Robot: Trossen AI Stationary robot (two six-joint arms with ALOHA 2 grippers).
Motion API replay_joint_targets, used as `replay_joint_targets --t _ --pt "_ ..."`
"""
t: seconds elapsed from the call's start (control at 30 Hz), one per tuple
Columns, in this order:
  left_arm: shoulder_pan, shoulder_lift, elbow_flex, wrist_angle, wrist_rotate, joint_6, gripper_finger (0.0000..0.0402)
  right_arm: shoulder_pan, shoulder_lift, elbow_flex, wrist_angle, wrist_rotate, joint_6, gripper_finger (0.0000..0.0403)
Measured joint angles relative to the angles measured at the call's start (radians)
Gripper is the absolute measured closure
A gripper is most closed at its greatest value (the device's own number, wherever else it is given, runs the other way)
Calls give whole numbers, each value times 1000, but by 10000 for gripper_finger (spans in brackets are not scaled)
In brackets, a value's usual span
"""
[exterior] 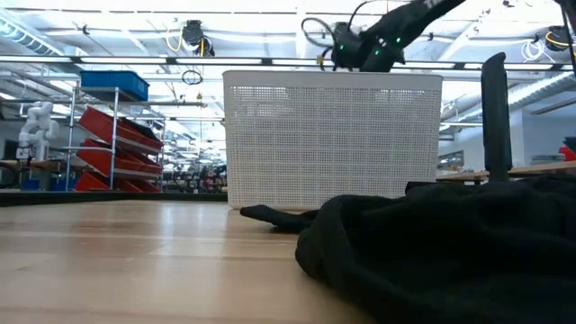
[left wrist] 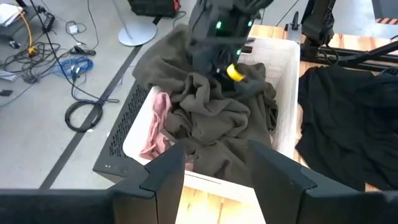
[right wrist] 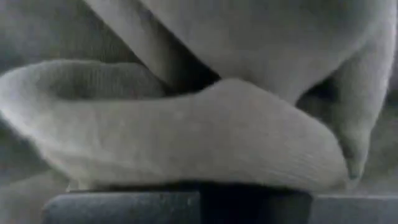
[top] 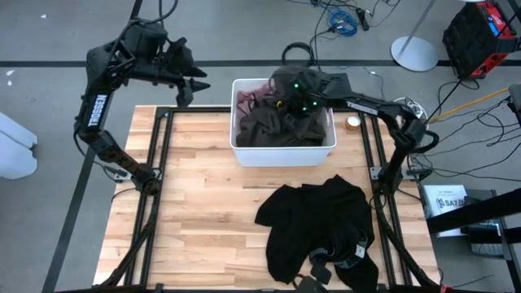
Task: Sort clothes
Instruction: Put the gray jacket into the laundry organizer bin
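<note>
Left arm's folded up high off the far-left corner of the worktop (top: 195, 212), elbow bent, left hand (top: 189, 85) aimed toward the bin (top: 281, 152) w/ fingers spread, nothing in them. Right arm reaches in from the right edge, forearm stretched across to the bin, right hand (top: 295, 96) buried nose-down in the pile, green lights glowing. It's clenched; right wrist view is filled w/ folds of olive fabric (right wrist: 186, 137) pressed right up against the fingers, so a grip on it can't be confirmed.

Olive garment (top: 285, 122) heaps in the bin, spilling over the far rim. Pink piece (left wrist: 155, 124) is tucked along one bin wall, mostly covered. Black garment (top: 321, 228) lies spread on the worktop in front of the bin, long axis running bin-to-near-edge, its near end cut off by the frame.

In low view the bin wall hides everything inside.
</note>
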Motion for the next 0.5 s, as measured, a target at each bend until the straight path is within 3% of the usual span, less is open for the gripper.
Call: replay_joint_targets --t 0.5 --pt "8 -11 0 0 -1 29 221 0 140 2 -101 -23 -23 377"
